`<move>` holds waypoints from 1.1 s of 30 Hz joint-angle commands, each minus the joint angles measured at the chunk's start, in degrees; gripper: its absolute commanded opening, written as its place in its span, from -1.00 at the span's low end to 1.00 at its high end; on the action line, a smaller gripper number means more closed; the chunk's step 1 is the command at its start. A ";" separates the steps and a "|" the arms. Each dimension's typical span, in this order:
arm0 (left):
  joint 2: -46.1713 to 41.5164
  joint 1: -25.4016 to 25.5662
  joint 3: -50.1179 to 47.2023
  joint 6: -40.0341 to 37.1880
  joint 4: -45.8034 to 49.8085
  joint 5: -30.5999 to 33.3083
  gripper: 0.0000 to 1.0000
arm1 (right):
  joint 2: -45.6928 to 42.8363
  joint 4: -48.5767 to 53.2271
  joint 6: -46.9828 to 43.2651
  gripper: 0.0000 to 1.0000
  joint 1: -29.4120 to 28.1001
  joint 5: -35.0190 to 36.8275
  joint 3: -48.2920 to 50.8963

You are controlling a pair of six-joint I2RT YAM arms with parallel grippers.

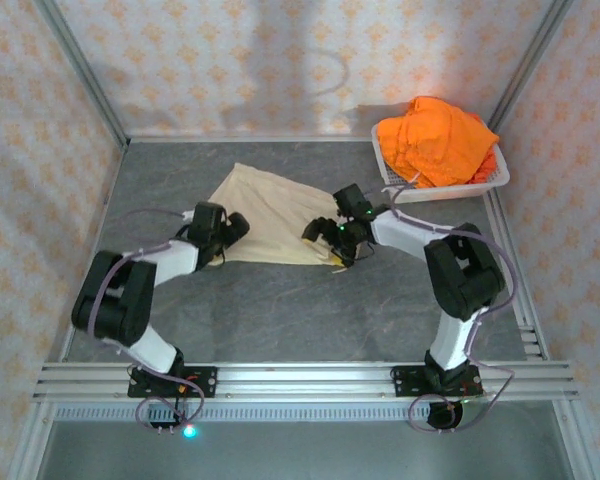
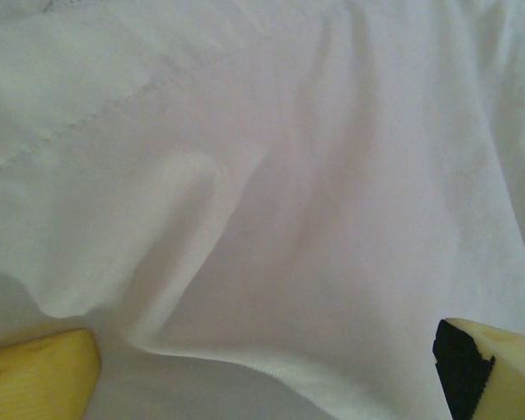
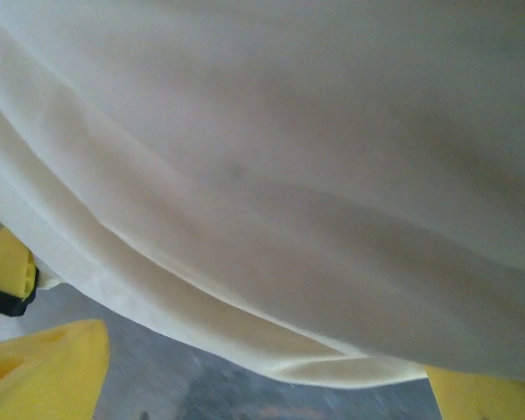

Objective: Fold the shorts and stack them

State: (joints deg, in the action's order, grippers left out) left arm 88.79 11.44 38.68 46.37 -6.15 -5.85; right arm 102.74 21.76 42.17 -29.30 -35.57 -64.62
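The beige shorts lie spread out and rumpled on the middle of the grey counter, one corner pointing toward the back wall. My left fingers sit at the shorts' left edge, spread wide; in my left wrist view the pale cloth lies creased right under me, with my yellow pads far apart at either side and nothing pinched between them. My right fingers are at the shorts' right edge, also wide apart; in my right wrist view a folded hem of the cloth hangs across the gap between them, just above the counter, and I cannot see it clamped. The orange shorts are heaped in the white basket at the far right corner, well apart from both arms.
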 commanded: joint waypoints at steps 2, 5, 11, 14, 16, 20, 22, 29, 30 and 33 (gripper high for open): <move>-12.76 3.41 -9.16 4.14 11.09 7.66 1.00 | -6.47 12.69 -7.62 0.86 0.78 -0.38 4.49; -25.40 3.66 -11.34 4.04 17.05 9.92 1.00 | -13.87 15.48 -10.93 0.90 0.82 3.32 4.34; -39.32 3.60 -6.88 0.45 20.54 12.62 1.00 | -22.85 12.37 -14.69 0.99 0.82 13.65 1.14; -36.36 3.60 -3.65 -0.24 18.73 9.25 1.00 | -18.87 12.41 -16.94 0.99 1.56 12.33 -4.77; -32.32 3.59 -2.74 0.49 15.71 6.35 1.00 | -13.76 14.45 -17.77 0.99 1.85 10.96 -10.05; -24.03 3.63 -3.38 2.44 9.47 4.15 1.00 | -4.73 11.26 -16.24 0.99 2.01 5.47 -15.34; -20.32 3.59 -4.74 3.25 5.77 3.86 1.00 | -0.24 11.71 -15.73 1.00 2.25 4.87 -18.00; -12.67 3.63 -11.33 5.27 0.25 6.69 1.00 | 9.80 10.16 -15.24 0.98 3.70 5.19 -18.97; -12.13 3.59 -12.48 5.68 -0.17 6.90 1.00 | 11.33 10.61 -16.04 0.98 3.76 5.54 -19.73; -11.59 3.66 -15.68 7.33 -0.88 6.63 1.00 | 15.53 12.49 -19.10 0.98 3.88 6.43 -22.86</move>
State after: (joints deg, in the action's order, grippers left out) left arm 76.20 15.03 26.41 51.11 -6.48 -0.67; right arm 115.20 33.04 26.15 -25.67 -30.65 -84.40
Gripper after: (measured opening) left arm 0.998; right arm 0.989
